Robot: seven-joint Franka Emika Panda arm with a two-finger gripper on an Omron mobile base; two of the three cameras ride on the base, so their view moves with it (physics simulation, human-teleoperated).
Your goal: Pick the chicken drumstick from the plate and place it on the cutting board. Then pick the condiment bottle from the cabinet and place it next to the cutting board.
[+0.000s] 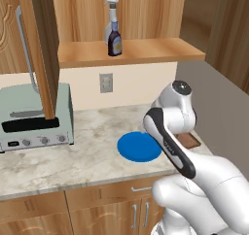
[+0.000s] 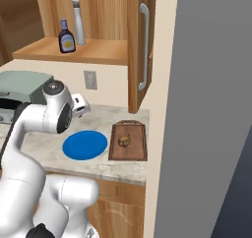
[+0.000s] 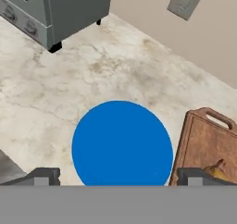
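Gripper (image 3: pixel 118 176) is spread as wide as it goes w/ nothing between the fingers, hanging above the desk (image 3: pixel 55 107). Right under it lies the plate (image 3: pixel 121 143), bare blue disc, no food on it. In hand view the cutting board (image 3: pixel 206 144) sits just beside the plate toward the gripper's right finger, handle tab pointing away from the gripper to the wall. Chicken drumstick (image 2: pixel 124 141) rests on the board, approx. mid-board in right base view; hand view catches just a bit of it by the right fingertip. Beyond the gripper, up & well apart, the cabinet (image 2: pixel 88 50) stands w/ door swung open; condiment bottle (image 2: pixel 66 37) is upright on its shelf, grey spray bottle (image 2: pixel 78 20) just beside & behind it. Toaster oven (image 1: pixel 34 117) sits on the desk off to the gripper's left, wall outlet (image 1: pixel 106 82) on the wall past the plate.
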